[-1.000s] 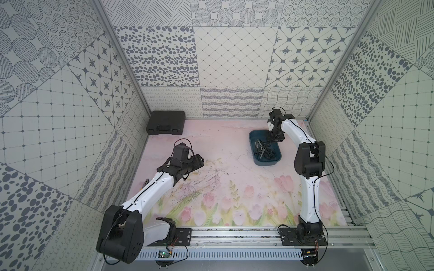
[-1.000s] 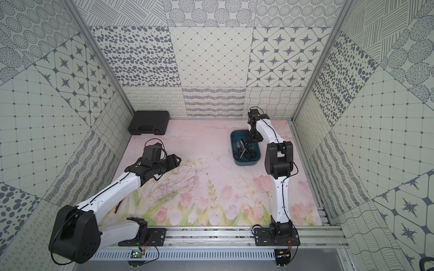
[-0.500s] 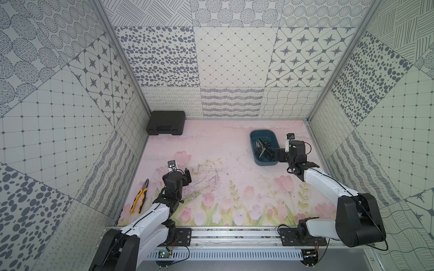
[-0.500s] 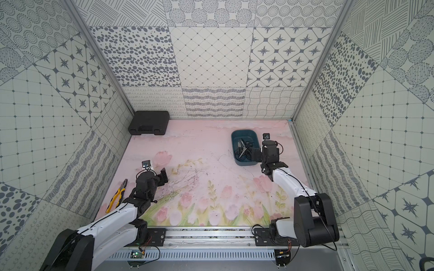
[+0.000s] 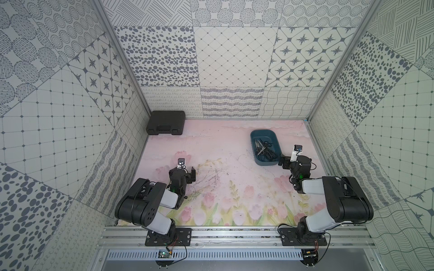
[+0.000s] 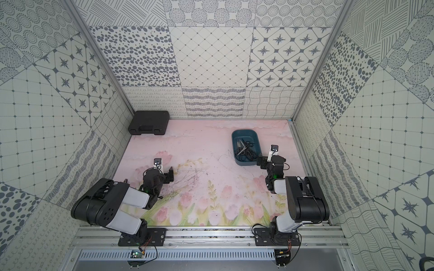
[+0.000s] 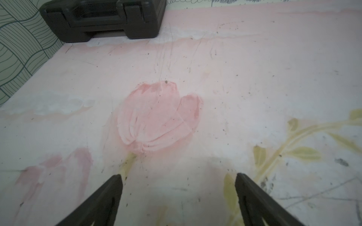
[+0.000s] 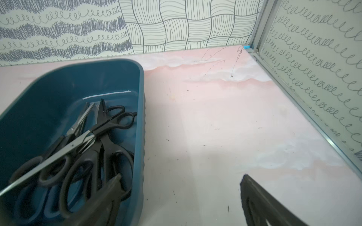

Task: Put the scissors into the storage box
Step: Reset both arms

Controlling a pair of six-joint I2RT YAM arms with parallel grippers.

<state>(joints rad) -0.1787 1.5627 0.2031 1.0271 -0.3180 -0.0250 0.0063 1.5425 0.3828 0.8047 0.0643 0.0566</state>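
Several pairs of scissors [image 5: 265, 150] [image 6: 246, 150] [image 8: 101, 140], with black handles and slim blades, lie piled in the dark teal storage box [image 5: 260, 136] [image 6: 243, 135] [image 8: 58, 88] at the back right of the mat. My right gripper [image 5: 285, 162] [image 6: 263, 162] [image 8: 181, 177] hovers just off the box's near right corner. It is open and holds nothing. My left gripper [image 5: 187, 172] [image 6: 170, 174] [image 7: 178, 176] is open over bare mat at the left, far from the box, with nothing between its fingers.
A closed black hard-shell case [image 5: 165, 122] [image 6: 149, 122] [image 7: 101, 17] sits in the back left corner. Patterned walls enclose the mat on three sides. Both arms are folded low near the front rail.
Both arms have pulled back from their stretched-out poses and folded toward the front rail. The right gripper came away from over the box. Both grippers opened wider.
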